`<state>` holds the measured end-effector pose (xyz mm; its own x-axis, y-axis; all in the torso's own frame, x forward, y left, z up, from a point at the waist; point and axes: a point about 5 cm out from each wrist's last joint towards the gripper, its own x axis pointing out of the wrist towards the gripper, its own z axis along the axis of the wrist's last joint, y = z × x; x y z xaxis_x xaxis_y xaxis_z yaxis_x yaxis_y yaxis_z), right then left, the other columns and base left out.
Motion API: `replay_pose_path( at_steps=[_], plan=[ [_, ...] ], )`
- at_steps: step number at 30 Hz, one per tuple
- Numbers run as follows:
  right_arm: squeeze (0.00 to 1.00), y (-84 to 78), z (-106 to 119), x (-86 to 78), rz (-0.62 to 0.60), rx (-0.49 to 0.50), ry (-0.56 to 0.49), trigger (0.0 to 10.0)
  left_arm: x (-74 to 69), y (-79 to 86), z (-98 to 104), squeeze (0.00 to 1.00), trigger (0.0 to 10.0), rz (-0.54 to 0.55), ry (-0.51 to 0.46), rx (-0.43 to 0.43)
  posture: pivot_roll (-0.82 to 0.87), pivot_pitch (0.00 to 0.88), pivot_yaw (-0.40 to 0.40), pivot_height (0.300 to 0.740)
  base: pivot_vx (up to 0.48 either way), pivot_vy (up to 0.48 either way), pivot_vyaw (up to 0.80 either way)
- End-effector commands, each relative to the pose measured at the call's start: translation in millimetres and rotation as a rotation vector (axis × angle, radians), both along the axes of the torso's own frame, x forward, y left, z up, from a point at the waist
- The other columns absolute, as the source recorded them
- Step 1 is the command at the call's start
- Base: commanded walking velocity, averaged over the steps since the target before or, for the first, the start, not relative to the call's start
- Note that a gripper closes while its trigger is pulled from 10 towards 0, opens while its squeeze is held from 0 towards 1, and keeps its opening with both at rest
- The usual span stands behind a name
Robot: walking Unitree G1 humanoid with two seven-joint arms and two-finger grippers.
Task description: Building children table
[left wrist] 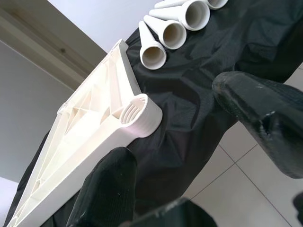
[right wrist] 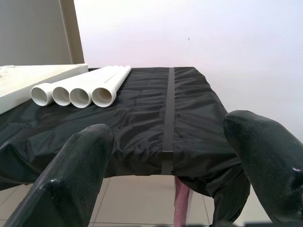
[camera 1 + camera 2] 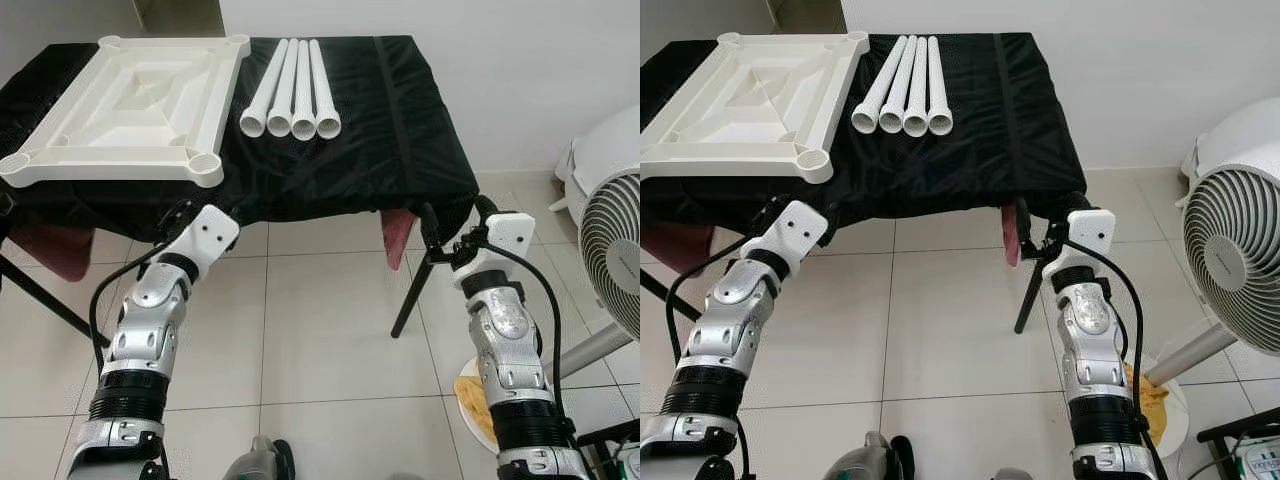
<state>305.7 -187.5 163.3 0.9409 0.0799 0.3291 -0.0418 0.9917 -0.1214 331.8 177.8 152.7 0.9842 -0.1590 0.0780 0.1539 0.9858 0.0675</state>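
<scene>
1. Where a black cloth covers a folding table, a white plastic tabletop lies upside down on its left part, its corner sockets facing up.
2. Four white tube legs lie side by side just right of the tabletop, touching one another.
3. Left gripper is just above the table's front edge near the tabletop's front corner, fingers spread apart, holding nothing.
4. Right gripper sits near the table's front right corner, fingers spread, empty.
5. A white fan stands on the tiled floor at right.
</scene>
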Motion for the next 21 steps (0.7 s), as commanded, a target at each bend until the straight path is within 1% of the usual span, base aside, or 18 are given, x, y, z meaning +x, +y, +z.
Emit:
replay_pose_path(
  at_steps=[1,7,17,21],
  plan=[
    [0.00,-0.9,-0.1,0.3,0.000,0.005,0.005,10.0,1.0,1.6,1.4,0.00,10.0,0.001,0.005,0.002,-0.08,0.074,0.075,0.740,0.000,0.000,0.00],
    [0.00,-1.5,-0.7,0.5,-0.002,0.003,0.007,10.0,1.5,2.1,0.8,0.00,10.0,0.002,0.008,0.002,-0.08,0.073,0.072,0.740,0.000,0.000,0.00],
    [0.00,-2.3,-1.9,5.1,-0.009,0.009,0.017,10.0,8.9,-0.2,7.5,0.00,10.0,0.012,-0.012,-0.021,-0.08,0.054,0.057,0.740,0.270,0.000,0.00],
    [0.00,-2.4,-1.5,5.7,-0.009,0.009,0.017,10.0,9.4,-0.9,8.1,0.00,10.0,0.010,-0.015,-0.023,-0.08,0.054,0.057,0.740,0.290,0.000,0.00]
  ],
)
